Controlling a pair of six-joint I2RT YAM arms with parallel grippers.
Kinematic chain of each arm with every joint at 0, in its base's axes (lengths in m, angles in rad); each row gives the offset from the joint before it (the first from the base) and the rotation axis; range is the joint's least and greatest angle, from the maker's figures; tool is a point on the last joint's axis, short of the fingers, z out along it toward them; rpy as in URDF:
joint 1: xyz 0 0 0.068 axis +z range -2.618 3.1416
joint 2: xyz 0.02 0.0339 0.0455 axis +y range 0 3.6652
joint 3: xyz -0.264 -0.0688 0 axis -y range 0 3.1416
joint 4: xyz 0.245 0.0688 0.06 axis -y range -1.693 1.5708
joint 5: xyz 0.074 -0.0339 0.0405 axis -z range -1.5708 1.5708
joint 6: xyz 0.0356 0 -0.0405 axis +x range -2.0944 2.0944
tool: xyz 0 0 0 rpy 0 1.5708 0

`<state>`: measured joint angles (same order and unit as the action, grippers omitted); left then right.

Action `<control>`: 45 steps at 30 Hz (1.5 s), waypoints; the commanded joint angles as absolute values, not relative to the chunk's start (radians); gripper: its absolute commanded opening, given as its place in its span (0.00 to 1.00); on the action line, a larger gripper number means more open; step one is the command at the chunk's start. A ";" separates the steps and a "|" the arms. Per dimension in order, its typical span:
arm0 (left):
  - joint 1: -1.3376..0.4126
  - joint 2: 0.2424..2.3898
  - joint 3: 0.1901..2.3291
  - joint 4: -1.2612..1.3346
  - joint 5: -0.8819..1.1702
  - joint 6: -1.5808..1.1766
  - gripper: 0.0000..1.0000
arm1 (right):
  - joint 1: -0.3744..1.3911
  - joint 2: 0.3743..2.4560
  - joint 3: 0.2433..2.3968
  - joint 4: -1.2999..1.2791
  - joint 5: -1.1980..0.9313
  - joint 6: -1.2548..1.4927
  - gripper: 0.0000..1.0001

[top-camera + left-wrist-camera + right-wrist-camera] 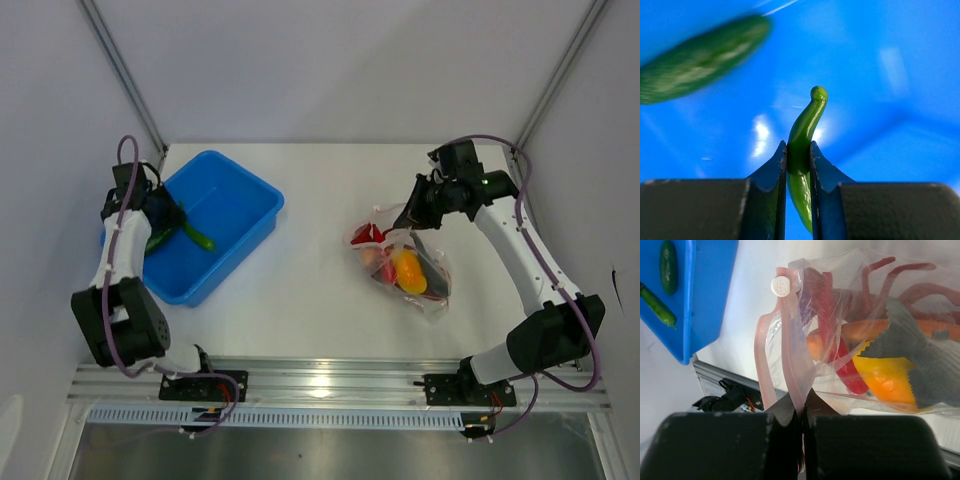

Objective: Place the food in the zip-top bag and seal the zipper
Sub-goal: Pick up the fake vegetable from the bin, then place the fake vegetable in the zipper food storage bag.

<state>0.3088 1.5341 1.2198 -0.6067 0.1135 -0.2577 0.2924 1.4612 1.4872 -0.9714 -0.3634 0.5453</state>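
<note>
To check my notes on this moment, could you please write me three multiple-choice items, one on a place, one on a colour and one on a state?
1. Where is the grey fish?
A. Lying loose outside any container
B. Inside the zip-top bag
C. Held up in the air

2. What colour is the food in the left tool?
A. Red
B. Green
C. Yellow

3. How is the right tool?
A. Wide open, holding nothing
B. Shut on nothing
C. Shut on the zipper

Answers:
1 B, the fish shows through the clear plastic.
2 B, a green vegetable is pinched between the fingers.
3 C, the jaws meet on the pink strip.
</note>
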 commanded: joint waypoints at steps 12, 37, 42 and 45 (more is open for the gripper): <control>-0.099 1.198 1.193 -0.319 0.509 -0.698 0.01 | 0.298 1.471 1.625 -0.968 -0.423 0.650 0.00; -0.607 1.468 1.635 -0.250 0.005 -0.568 0.01 | 0.347 1.486 1.652 -0.989 -0.509 0.745 0.00; -0.650 1.528 1.643 -0.256 -0.052 -0.542 0.01 | 0.339 1.491 1.649 -0.933 -0.558 0.820 0.00; -0.672 1.552 1.655 -0.259 -0.086 -0.526 0.01 | 0.341 1.496 1.649 -0.901 -0.597 0.859 0.00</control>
